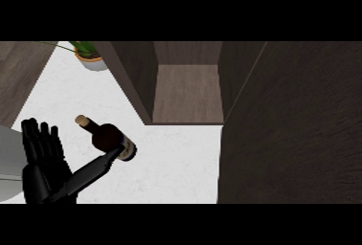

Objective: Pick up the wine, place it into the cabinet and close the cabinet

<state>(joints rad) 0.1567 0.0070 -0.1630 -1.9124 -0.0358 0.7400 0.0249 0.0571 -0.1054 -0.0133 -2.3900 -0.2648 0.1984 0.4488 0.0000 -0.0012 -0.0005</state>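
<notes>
The wine bottle point(108, 137) is dark with a cork at its tip and a label near its base. It is on the white counter point(176, 162), left of the cabinet's front, its neck pointing up-left. My left hand point(44, 165) is at the lower left with its fingers straight and pointing up. Its thumb point(92, 170) stretches out to the right and touches the bottle's lower end. The cabinet point(187, 93) stands open at the top middle, and its brown shelf is bare. My right hand does not show.
The cabinet's open door point(290, 124), a large dark panel, fills the right side. A potted plant point(88, 56) stands at the counter's far left corner. A pale rounded shape point(8, 162) lies at the left edge beside my hand.
</notes>
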